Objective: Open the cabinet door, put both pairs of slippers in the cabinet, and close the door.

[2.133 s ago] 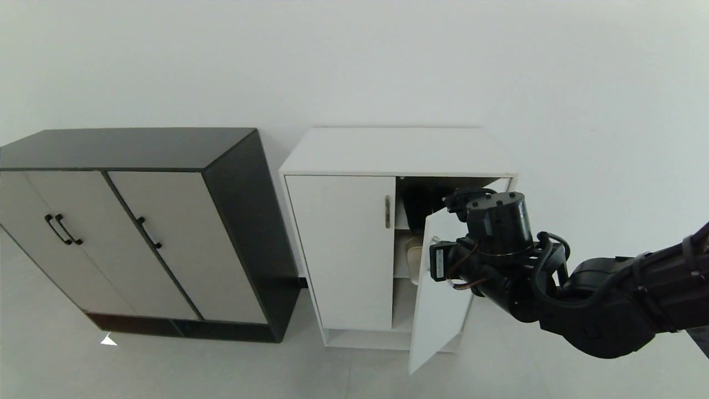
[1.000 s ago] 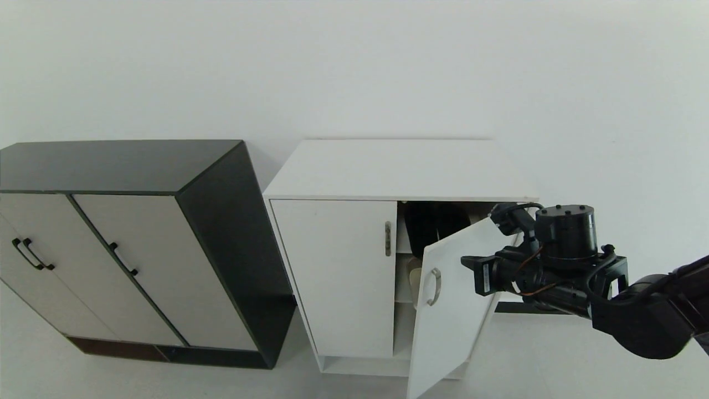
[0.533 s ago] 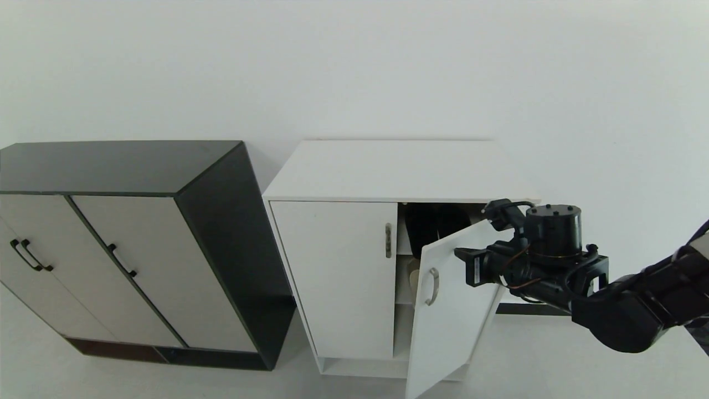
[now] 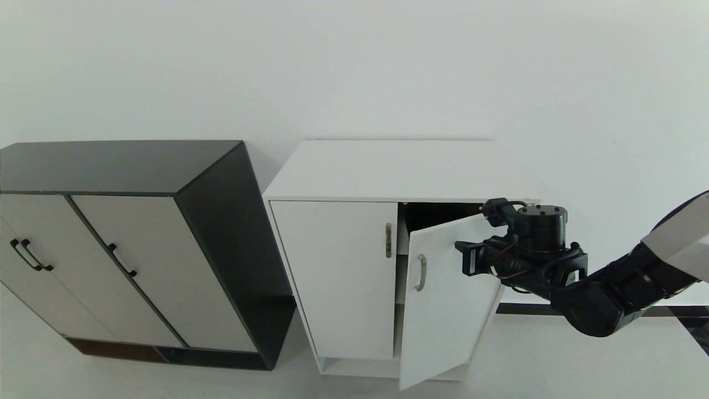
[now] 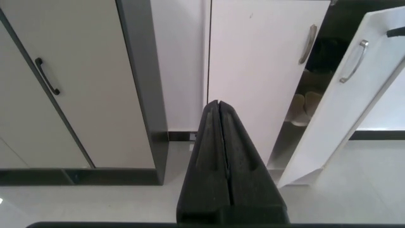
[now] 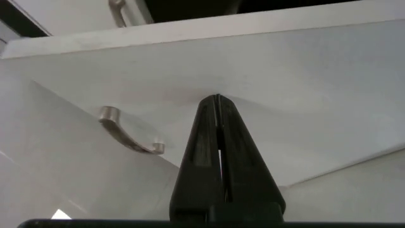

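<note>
The white cabinet [image 4: 399, 166] has its left door shut and its right door [image 4: 448, 299] ajar by a narrow gap. My right gripper [image 4: 468, 259] is shut, with its tip [image 6: 218, 100] against the outer face of that door, beside the metal handle [image 6: 130, 134]. Through the gap, pale slippers [image 5: 308, 101] lie on a middle shelf, and dark slippers [image 5: 326, 54] sit on the shelf above. My left gripper [image 5: 219, 104] is shut on nothing, held low and well back from the cabinet front.
A black cabinet [image 4: 127, 244] with three grey doors stands directly left of the white one. Both cabinets back onto a white wall. Bare pale floor [image 4: 554, 360] lies in front and to the right.
The right door has swung from half open to nearly shut, with my right gripper following against its face. The head camera shifted between the oldest frame and the rest.
</note>
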### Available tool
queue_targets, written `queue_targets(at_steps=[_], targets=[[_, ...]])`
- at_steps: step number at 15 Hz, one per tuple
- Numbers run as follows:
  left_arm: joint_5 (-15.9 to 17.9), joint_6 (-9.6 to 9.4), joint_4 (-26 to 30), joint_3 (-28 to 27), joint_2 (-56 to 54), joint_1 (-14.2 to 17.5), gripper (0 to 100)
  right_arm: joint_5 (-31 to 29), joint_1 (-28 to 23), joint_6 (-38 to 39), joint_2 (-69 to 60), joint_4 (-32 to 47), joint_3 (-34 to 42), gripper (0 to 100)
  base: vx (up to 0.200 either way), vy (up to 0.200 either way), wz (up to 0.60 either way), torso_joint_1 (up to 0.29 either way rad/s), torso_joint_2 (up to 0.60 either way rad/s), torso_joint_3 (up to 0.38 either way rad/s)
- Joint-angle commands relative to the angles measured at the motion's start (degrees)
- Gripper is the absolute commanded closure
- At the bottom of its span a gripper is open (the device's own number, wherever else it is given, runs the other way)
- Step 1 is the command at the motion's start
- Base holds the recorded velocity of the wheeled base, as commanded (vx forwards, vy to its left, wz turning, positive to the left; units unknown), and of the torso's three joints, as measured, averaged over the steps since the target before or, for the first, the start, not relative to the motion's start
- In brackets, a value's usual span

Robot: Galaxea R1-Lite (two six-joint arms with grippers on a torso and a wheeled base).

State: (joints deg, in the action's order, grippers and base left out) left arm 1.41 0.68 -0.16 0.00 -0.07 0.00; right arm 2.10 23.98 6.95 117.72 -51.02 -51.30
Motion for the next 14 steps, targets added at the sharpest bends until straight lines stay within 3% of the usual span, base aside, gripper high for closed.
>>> queue_targets(at_steps=[1,14], targets=[[-0.01,0.02,-0.02,0.00,0.07,0.00,100,0.01,-1.13,-0.01,2.33,-0.05,-1.44,100,0.000,0.000,0.00,0.000,0.00,0.000],[-0.01,-0.07,-0.02,0.00,0.07,0.00,100,0.01,-4.29,1.75,6.99,-0.40,-6.89,100,0.000,0.000,0.00,0.000,0.00,0.000]])
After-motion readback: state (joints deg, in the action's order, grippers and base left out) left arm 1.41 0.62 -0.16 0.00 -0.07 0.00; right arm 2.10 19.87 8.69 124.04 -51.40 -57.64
